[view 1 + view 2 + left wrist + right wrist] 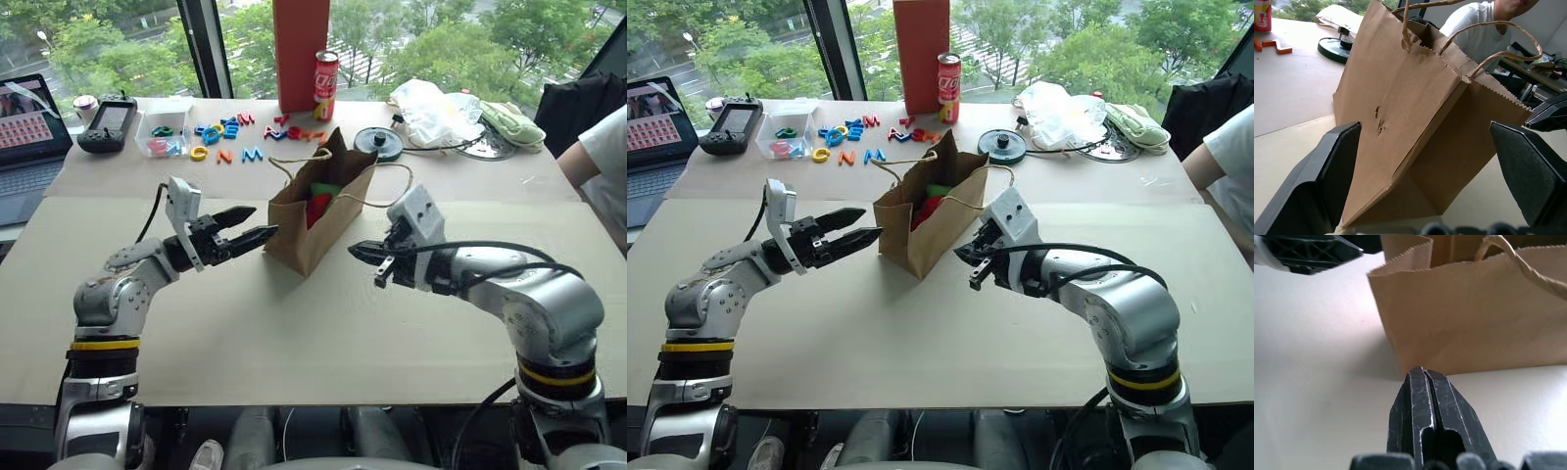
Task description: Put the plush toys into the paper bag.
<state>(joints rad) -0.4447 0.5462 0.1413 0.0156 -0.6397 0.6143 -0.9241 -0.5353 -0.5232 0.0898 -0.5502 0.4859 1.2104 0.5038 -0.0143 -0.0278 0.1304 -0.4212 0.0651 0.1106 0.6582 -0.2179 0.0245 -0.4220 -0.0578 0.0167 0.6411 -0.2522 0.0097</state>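
Standing upright on the pale table (294,333), the paper bag (312,211) keeps its long axis vertical, mouth up, one folded corner edge turned toward the robot. It is brown kraft paper, matte and creased, with a saw-toothed top rim and thin twisted cord handles (387,191) looping out over the sides. Inside the mouth sit the plush toys (319,202): a soft red shape with light green just above it, though so little shows that their lie cannot be told.

The left gripper (247,227) is spread wide and empty, its two black tapered fingers (1327,171) pointing level at the bag's side, the bag's corner framed between them but not touched. The right gripper (364,253) is clenched tight on nothing, its fingers (1425,416) pressed flat together, tips aimed slightly downward at the bag's lower edge, near it but apart.
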